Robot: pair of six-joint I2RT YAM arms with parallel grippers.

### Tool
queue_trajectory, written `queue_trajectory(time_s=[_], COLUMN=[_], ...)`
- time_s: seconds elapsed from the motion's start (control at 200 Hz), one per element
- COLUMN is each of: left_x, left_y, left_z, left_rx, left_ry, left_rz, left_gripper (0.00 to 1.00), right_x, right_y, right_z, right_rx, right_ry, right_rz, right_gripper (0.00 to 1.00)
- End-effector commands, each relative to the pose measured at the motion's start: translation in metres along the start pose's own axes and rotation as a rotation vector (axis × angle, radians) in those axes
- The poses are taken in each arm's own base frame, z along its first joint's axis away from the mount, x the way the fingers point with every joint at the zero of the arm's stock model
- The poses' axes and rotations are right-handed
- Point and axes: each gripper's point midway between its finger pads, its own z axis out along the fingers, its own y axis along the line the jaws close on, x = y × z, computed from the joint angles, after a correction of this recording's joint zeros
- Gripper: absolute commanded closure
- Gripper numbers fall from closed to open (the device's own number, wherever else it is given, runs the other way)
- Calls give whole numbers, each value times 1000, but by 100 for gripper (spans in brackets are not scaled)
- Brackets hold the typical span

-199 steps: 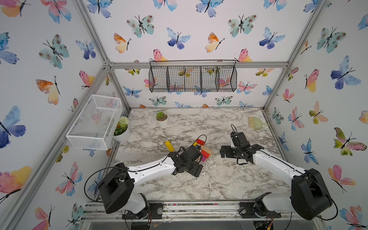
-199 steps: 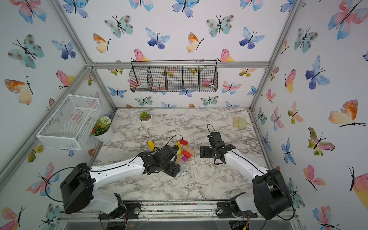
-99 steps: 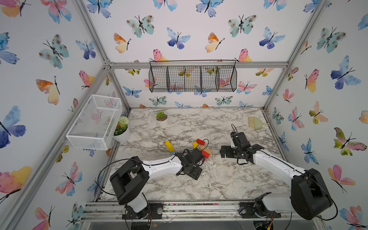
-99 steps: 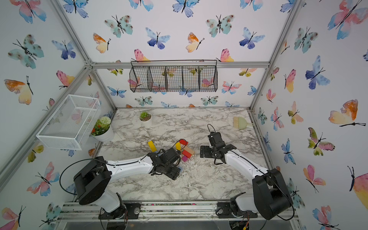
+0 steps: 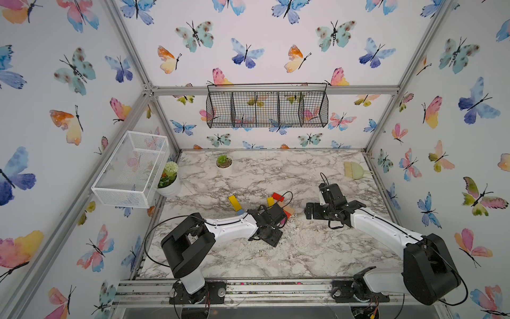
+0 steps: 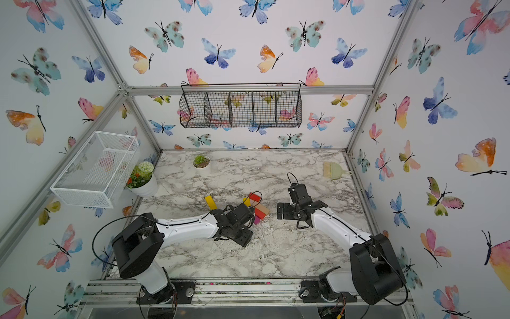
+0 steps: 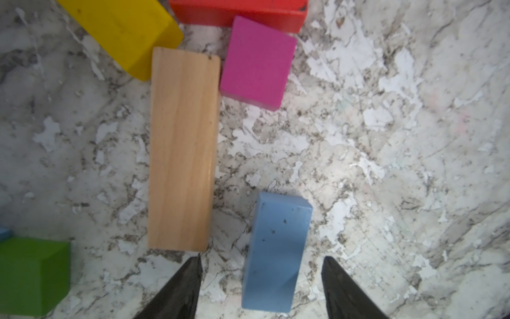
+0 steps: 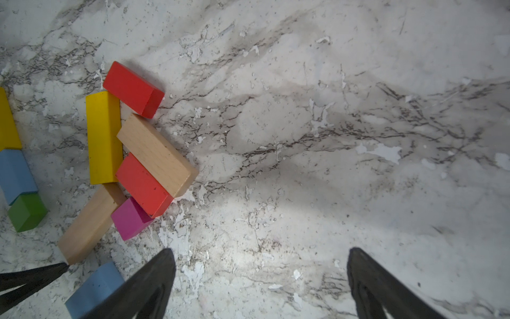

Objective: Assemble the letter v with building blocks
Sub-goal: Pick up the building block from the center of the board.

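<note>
between the left gripper's [image 7: 262, 261] jaws lies blue bar [image 7: 277, 248]

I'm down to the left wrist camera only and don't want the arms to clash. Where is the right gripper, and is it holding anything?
Observer: The right gripper is open and empty, above a bare part of the marble table top.
Operator: Are there any blocks beyond my frame?
Observer: Yes, a second tan wooden long bar lies alongside a red wooden short bar, touching it.
Operator: What is past the green cube at my edge?
Observer: The green wooden cube ends a row: a yellow wooden long bar, a light-blue wooden short bar, then the cube.
</note>
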Motion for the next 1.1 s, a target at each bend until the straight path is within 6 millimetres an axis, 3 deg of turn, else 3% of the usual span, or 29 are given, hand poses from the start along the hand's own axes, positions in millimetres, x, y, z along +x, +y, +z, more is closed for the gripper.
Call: queue_trajectory(time_s=[0.0, 0.476, 0.686, 0.906, 1.096], left_x=[4, 7, 9, 7, -3], left_y=[-1, -2, -2, 4, 5], left_z=[3, 18, 19, 12, -5], left_rx=[-1, -42, -52, -92, -100], left_ry=[24, 52, 64, 59, 18], left_rz=[19, 23, 30, 43, 52], left_gripper=[33, 40, 57, 70, 73], right_x=[7, 11, 12, 13, 14], right_y=[-4, -5, -6, -5, -5], right_z=[4, 7, 8, 9, 9], right_rx=[2, 3, 2, -1, -4], right_ry=[19, 29, 31, 36, 35], right_rz=[-3, -4, -4, -4, -2], right_gripper=[1, 1, 1, 1, 1])
